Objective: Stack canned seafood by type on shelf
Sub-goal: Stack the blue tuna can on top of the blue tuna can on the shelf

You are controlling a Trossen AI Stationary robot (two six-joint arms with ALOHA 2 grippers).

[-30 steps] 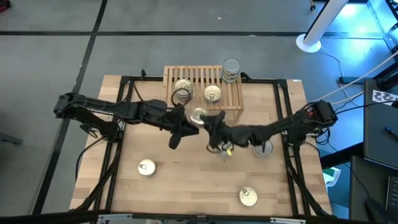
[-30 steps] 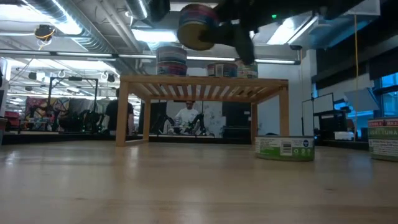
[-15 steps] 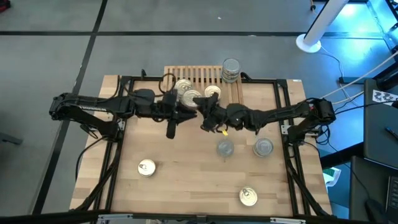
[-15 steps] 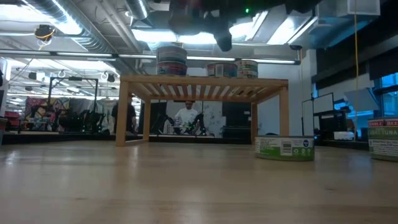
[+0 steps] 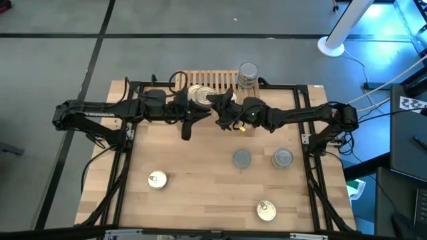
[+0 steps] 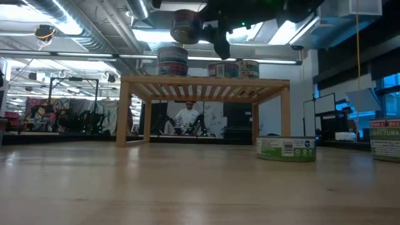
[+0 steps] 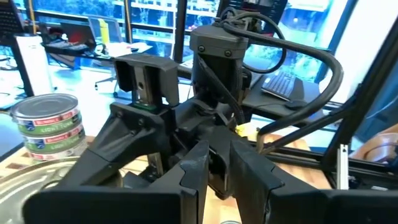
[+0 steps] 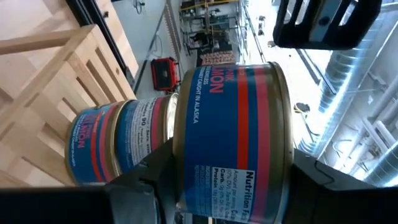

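Holding a salmon can (image 8: 230,137) in my right gripper (image 5: 215,107) above the shelf (image 5: 250,103) | left gripper (image 5: 189,115) beside it, fingers nearly together, empty | four cans on table (image 5: 200,200).

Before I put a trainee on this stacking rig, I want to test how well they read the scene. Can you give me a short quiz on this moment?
1. True or false: the right gripper is holding a can above the shelf.
2. In the high view, how many loose cans stand on the tabletop, off the shelf? A) two B) four C) seven
3. What fish does the held can's label name?

Key:
1. True. It is clamped on the can, over the shelf.
2. B. There are two gold-lidded and two silver-lidded cans.
3. Salmon.
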